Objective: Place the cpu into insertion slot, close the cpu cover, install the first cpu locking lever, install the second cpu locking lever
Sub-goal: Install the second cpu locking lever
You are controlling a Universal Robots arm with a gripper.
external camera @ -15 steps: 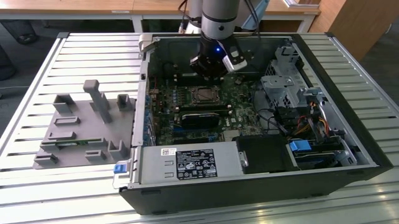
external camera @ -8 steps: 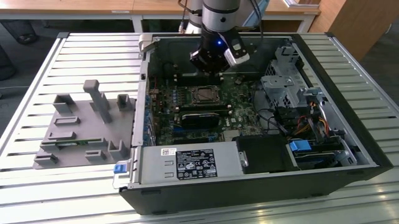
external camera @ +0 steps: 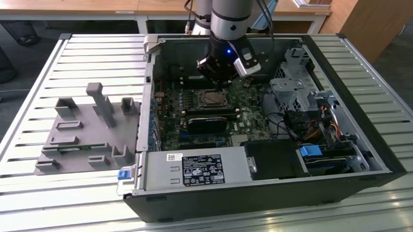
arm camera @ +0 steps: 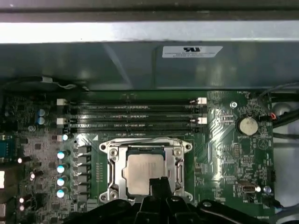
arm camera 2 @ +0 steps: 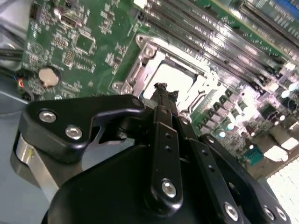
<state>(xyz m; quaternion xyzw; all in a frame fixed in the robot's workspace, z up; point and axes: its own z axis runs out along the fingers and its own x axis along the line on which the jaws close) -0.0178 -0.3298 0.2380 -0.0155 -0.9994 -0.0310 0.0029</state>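
My gripper (arm camera 2: 161,89) hangs inside the open computer case (external camera: 361,145), just above the motherboard (arm camera: 229,149). My fingers (arm camera 2: 164,100) are drawn together into a narrow tip and grasp nothing. The tip sits over the near edge of the insertion slot (arm camera: 184,158). The cpu (arm camera: 145,172) lies seated flat in that slot, with the cpu cover (arm camera: 117,173) closed down around it as a silver frame. The memory slots (arm camera: 131,116) run alongside, nearer the case wall.

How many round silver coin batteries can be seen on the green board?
1. The coin battery sits on the green board beside the chip, apart from it; it shows in both wrist views. Others may be hidden behind the arm.
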